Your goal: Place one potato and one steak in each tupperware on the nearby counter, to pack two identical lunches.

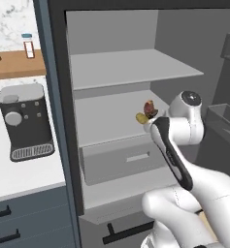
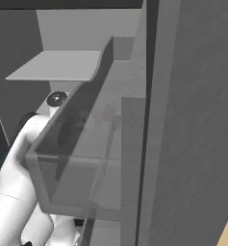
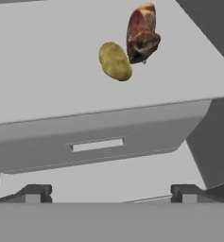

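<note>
- The tool (image 3: 111,193) shows in the hand view as two dark fingertips (image 3: 34,193) near the bottom edge, set wide apart and released, with nothing between them.
- The white arm (image 1: 177,145) rises from the lower right of the left base view and reaches into an open grey fridge (image 1: 114,29).
- Just beyond the fingertips lies a bare grey ledge, and past it the front of a grey drawer (image 3: 97,142) with a pale slot handle (image 3: 97,144).
- Above the drawer is a flat grey shelf (image 3: 47,71).
- On that shelf, toward its right side, lies a yellow-brown potato (image 3: 115,61).
- A red-brown steak (image 3: 142,33) stands tilted just behind and to the right of the potato, touching it or nearly so.
- In the left base view the potato (image 1: 142,117) and steak (image 1: 149,108) sit at the shelf's right, partly hidden by the arm.
- A higher shelf (image 1: 131,65) in the fridge is bare.
- Left of the fridge, a white table (image 1: 24,174) carries a dark coffee machine (image 1: 25,121).
- Behind it, a wooden ledge (image 1: 17,63) holds a small jar (image 1: 28,46).
- In the right base view, a clear door bin (image 2: 77,158) stands close in front of the arm.
</note>
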Controlling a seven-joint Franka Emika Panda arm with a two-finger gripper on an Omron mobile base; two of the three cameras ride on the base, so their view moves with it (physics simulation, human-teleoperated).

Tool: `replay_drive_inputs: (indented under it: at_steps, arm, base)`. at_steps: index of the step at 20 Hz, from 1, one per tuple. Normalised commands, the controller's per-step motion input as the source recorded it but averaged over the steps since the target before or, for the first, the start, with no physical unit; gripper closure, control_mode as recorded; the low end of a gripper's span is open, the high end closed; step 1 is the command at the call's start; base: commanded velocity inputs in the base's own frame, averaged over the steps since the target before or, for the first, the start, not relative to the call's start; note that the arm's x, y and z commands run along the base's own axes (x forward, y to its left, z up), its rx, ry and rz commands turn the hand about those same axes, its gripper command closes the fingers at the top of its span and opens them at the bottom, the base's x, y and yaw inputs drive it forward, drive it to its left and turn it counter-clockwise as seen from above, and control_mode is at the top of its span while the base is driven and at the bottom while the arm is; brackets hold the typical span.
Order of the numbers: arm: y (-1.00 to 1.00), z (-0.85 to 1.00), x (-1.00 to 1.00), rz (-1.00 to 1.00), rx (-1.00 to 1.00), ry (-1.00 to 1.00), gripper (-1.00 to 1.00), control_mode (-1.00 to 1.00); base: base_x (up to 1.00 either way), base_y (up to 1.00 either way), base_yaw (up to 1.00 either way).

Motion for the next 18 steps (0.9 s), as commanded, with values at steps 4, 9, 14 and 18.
replay_drive_inputs:
  at_steps: [4,9,14,18]
  arm:
    - [-0.03,-0.29,0.78,-0.04,0.00,0.00,-1.00,-1.00]
    - [-0.01,-0.12,0.71,-0.03,0.00,0.01,-1.00,-1.00]
    - [-0.01,-0.14,0.69,-0.03,0.00,0.01,-1.00,-1.00]
    - [-0.10,-0.19,0.61,-0.02,0.00,0.00,-1.00,-1.00]
  base:
    - [0.00,0.00,0.00]
    - [0.00,0.00,0.00]
    - [0.00,0.00,0.00]
    - [0.00,0.00,0.00]
